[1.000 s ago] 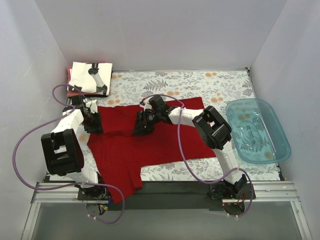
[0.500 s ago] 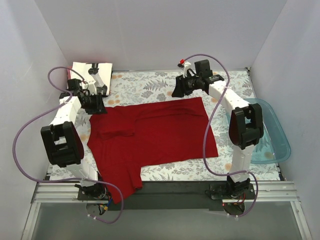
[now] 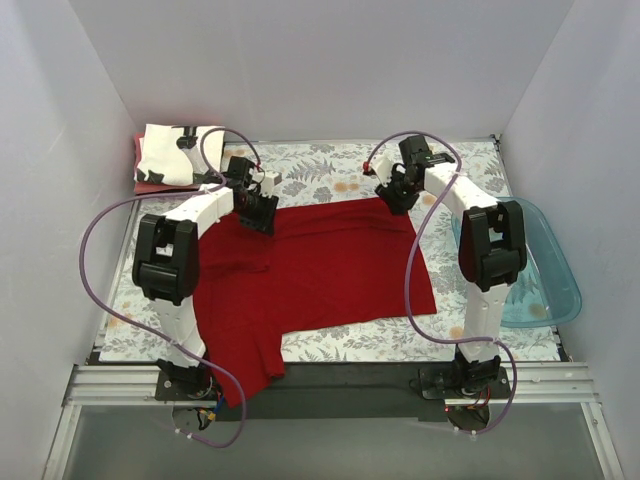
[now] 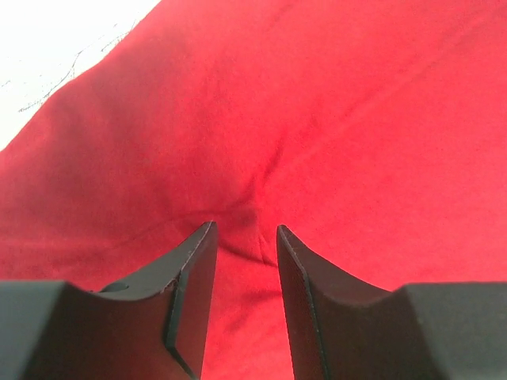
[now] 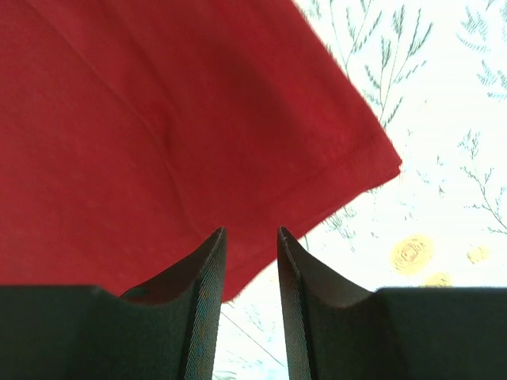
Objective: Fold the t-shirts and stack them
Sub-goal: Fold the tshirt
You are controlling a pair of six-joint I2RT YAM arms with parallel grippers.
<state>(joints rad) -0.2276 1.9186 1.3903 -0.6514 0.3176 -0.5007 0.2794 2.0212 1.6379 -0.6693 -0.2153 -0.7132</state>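
Both arms reach out to the far edge of the dark red t-shirt (image 3: 320, 270), which lies spread across the middle of the surface (image 3: 330, 165). The left arm bends inward at the elbow. Its tool (image 3: 262, 212) points down onto the shirt's far left part. In the wrist view its fingers (image 4: 194, 277) stand a narrow gap apart, and a crease in the cloth runs into that gap. Whether the tips nip the cloth is hard to make out.

The right arm stretches along the shirt's right side, with its tool (image 3: 398, 195) at the far right corner. It too is narrowly parted, and the hem corner lies just past its tips.

The left arm hides much of the shirt's left edge. Beyond the shirt's far left corner, a folded white t-shirt (image 3: 175, 152) with black print covers a reddish-pink one (image 3: 145, 183), of which only the edge shows. To the shirt's right, the teal tub (image 3: 530, 240) is partly hidden by the right arm.
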